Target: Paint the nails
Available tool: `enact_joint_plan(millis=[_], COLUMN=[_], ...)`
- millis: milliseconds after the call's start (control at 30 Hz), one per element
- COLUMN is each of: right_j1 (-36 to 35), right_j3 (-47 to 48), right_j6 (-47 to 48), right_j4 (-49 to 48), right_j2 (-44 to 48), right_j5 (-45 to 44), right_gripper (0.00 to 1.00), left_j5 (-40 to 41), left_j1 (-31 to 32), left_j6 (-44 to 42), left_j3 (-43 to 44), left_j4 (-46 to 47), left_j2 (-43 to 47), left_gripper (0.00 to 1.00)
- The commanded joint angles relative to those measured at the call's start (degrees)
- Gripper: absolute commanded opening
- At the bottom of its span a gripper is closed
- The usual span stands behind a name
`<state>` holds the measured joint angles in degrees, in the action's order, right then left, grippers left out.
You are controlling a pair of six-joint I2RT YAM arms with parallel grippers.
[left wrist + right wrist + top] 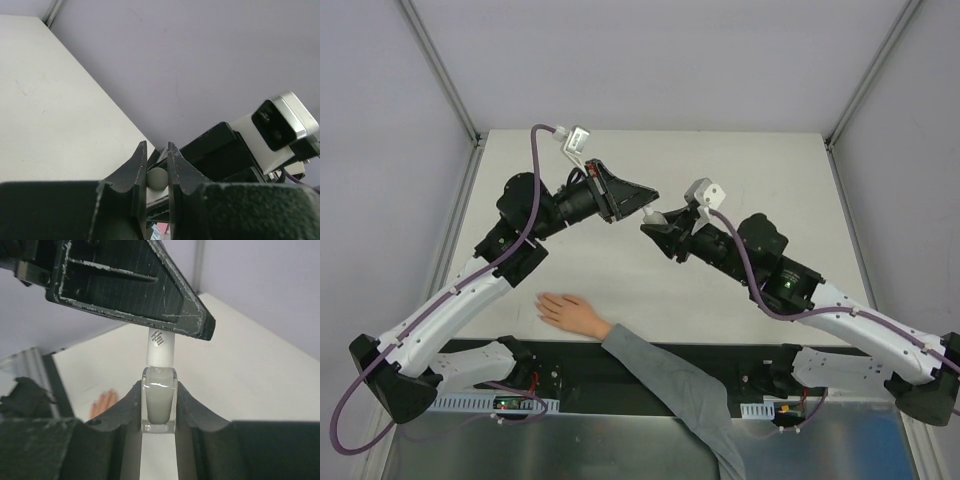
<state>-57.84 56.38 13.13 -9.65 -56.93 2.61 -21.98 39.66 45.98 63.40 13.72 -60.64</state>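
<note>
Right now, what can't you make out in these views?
Nails: too small in top view; right wrist view shows only part of the hand, behind the right gripper.
Bottle: in top view, hidden between right gripper and left gripper.
Cap: its top is covered by the left gripper in right wrist view.
Brush: unseen, any view.

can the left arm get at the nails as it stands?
Probably not yet. Left gripper is shut on the cap, seated on the bottle the right gripper holds. The hand lies flat on the table with nothing over it, so the path itself looks free.
</note>
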Motion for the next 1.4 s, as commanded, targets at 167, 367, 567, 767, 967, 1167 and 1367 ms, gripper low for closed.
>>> enact_joint_plan(millis=[167,367,567,767,967,1167,1367], right_j1=[-1.3,6.2,9.2,9.9,9.8,9.9,-6.8], right_j3=[1.7,0.5,0.0,0.4,0.4,0.7,-3.3], right_j6=[8.8,0.6,-2.0,-3.1,-3.0,-2.1,21.2], right_j4=[1.0,-1.3,-3.1,-3.8,-3.9,-3.4,-7.7], right_j2=[2.5,2.3,2.1,1.3,1.0,0.6,2.0], right_j5=[-0.1,15.8,19.4,20.2,19.6,18.9,-18.4], right_gripper=[0.00,0.00,0.00,0.00,0.00,0.00,0.00], left_j5=[3.0,-0.7,-2.0,-7.2,-8.8,-8.1,7.5], left_j1=[-0.6,-1.4,-1.6,-1.6,-1.6,-1.6,-1.5], left_j6=[0.6,-2.9,-6.9,-7.3,-7.7,-8.3,5.0], left_j3=[2.6,2.3,5.9,8.9,10.5,11.6,13.2], left_j4=[-4.3,-4.7,-12.1,-13.5,-16.2,-18.7,-27.2], left_j2=[0.0,2.5,2.5,-1.0,-2.4,-3.2,-3.4], left_gripper=[0.70,0.70,0.53,0.42,0.35,0.13,0.00])
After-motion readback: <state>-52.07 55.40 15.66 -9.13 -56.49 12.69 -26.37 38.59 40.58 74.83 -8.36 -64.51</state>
